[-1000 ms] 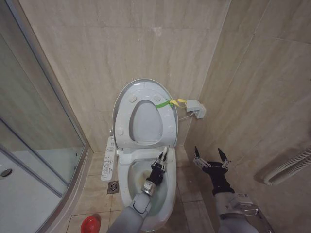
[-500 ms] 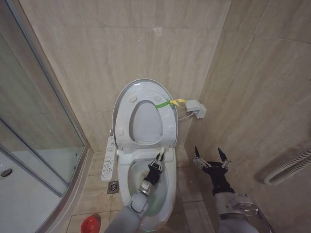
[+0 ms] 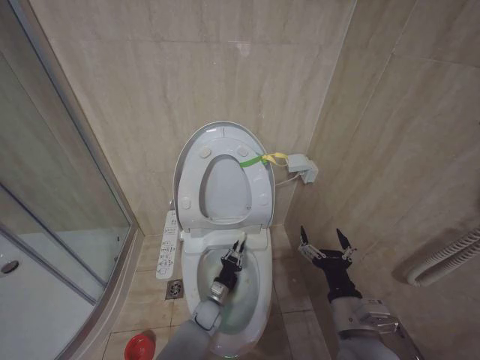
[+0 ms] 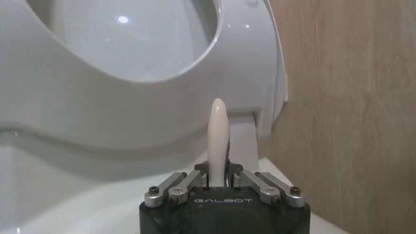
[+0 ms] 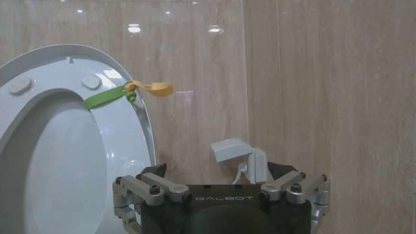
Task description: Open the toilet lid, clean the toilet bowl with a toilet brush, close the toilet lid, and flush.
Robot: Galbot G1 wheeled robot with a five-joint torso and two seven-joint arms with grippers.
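The toilet lid [image 3: 224, 130] stands raised against the wall, with the seat ring [image 3: 193, 184] up in front of it. A yellow-green strap [image 3: 263, 158] hangs at the lid's rim, and the strap [image 5: 116, 94] shows close in the right wrist view. Below lies the open toilet bowl [image 3: 256, 296]. My left gripper [image 3: 233, 259] hangs over the back of the bowl, shut on the toilet brush's white handle [image 4: 217, 139], whose tip points up toward the seat ring [image 4: 97, 109]. The brush head is hidden. My right gripper [image 3: 327, 241] stays open and empty beside the bowl's right side.
A red cup holder [image 3: 140, 346] sits on the floor at lower left. The button panel [image 3: 169, 244] runs along the bowl's left side. A glass shower door [image 3: 52, 210] closes the left. A white box [image 3: 303, 166] hangs on the wall; a ribbed hose [image 3: 442, 259] crosses the right wall.
My left gripper has carried the brush handle leftward across the bowl. The right arm, lid and seat have not moved.
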